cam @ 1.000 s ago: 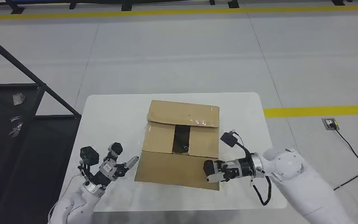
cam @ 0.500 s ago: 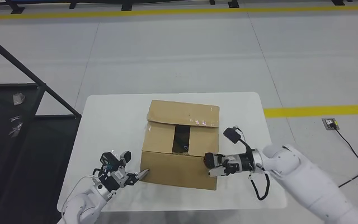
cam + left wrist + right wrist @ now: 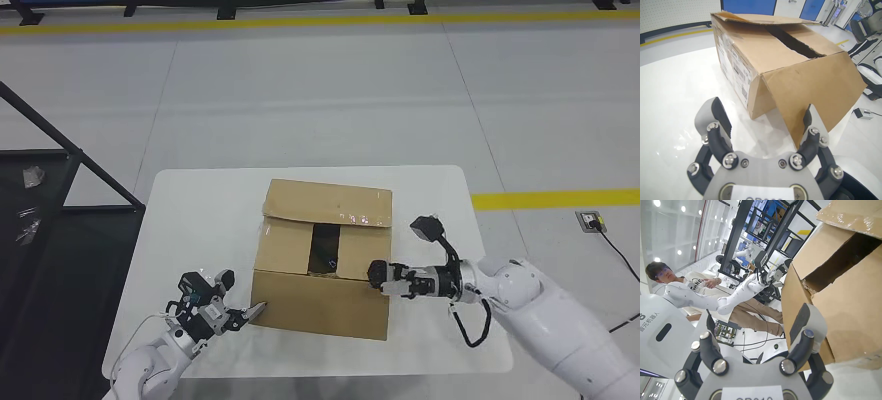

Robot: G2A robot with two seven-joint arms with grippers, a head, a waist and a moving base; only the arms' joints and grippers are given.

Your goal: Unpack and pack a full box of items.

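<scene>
Left hand (image 3: pixel 763 106) before the cardboard box (image 3: pixel 772 56)

The box stands on the white counter (image 3: pixel 677 85), printed labels (image 3: pixel 738 64) on its side wall; a dark gap (image 3: pixel 793 44) runs between its top flaps; its near flap (image 3: pixel 810 85) hangs down and outward; the hand hovers low just in front of the box's near corner, fingers (image 3: pixel 721 117) spread wide, one fingertip overlapping that hanging flap, contact unclear.

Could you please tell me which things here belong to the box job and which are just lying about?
Job: box; left gripper and right gripper, both open by the box.
Just there: table; black rack; floor socket.
</scene>
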